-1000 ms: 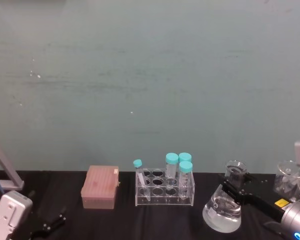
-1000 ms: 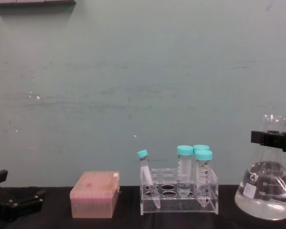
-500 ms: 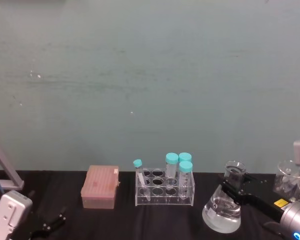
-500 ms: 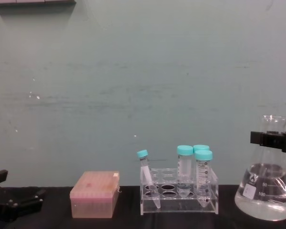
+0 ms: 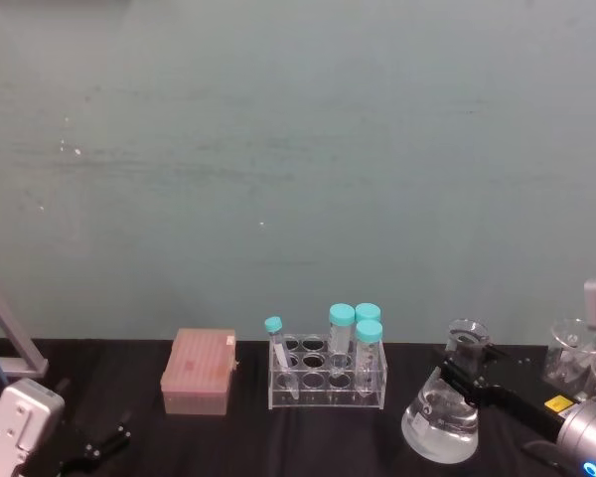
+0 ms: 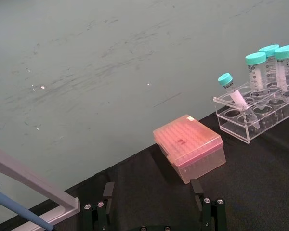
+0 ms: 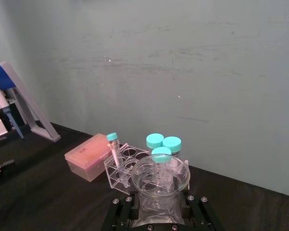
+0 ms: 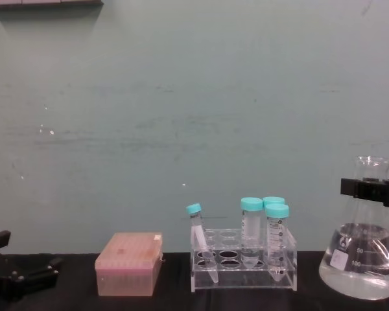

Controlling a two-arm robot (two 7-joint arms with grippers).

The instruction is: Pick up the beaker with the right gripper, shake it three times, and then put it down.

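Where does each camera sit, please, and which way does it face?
Head: high, looking down; right claw grips the beaker neck, left claw lower left.
Chest: low, looking across the table; claws at both edges.
Left wrist: behind open fingers, facing the pink box.
Right wrist: above the beaker's mouth, facing forward.
All share the tube rack.

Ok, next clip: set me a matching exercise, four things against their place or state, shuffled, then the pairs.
1 beaker
2 pink box
3 small tube
4 left gripper

A leaning in the rack
B open, parked low at far left
C held at the neck by the right gripper
D just left of the rack

Pairs: 1-C, 2-D, 3-A, 4-B
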